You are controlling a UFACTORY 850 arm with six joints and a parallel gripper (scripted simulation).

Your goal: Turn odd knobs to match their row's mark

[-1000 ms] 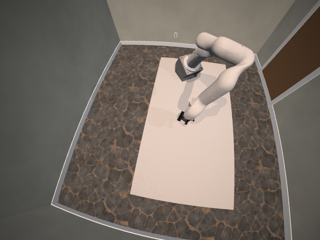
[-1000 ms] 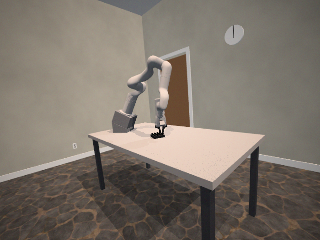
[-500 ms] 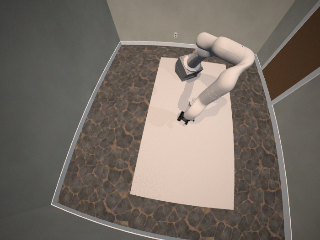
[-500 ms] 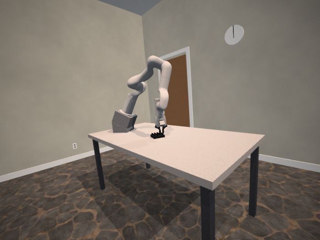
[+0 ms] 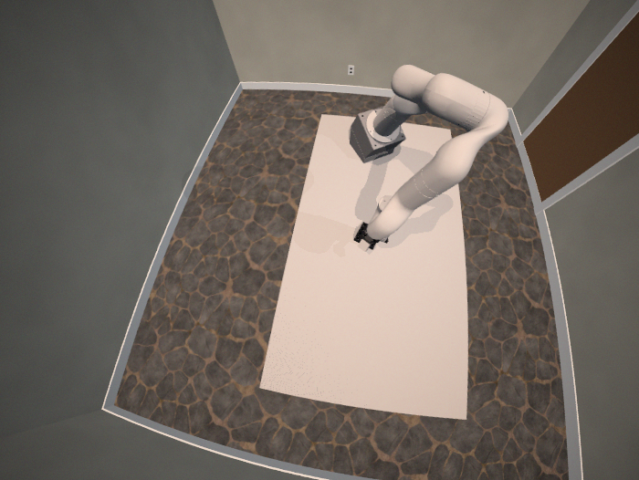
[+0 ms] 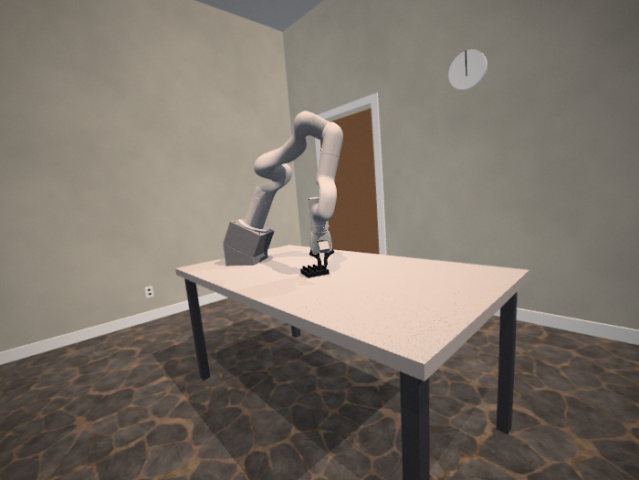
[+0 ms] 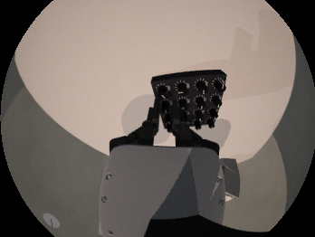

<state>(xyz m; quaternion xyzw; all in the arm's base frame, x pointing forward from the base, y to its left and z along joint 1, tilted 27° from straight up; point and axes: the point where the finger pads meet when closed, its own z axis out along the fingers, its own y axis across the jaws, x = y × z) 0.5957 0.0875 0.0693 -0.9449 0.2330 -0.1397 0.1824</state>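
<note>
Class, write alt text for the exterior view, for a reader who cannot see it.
A white six-joint robot arm reaches down with black fingers onto a small black knob box on a pale rectangular table. Its grey base block stands at the table's far end; a brown door and round wall clock are behind.

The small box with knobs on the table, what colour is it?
Black. The small knob box shows best in the wrist view.

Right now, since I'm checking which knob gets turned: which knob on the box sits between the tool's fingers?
The left-column knob second from the far edge in the wrist view: the tool straddles it, while the other knobs on the box stand free.
</note>
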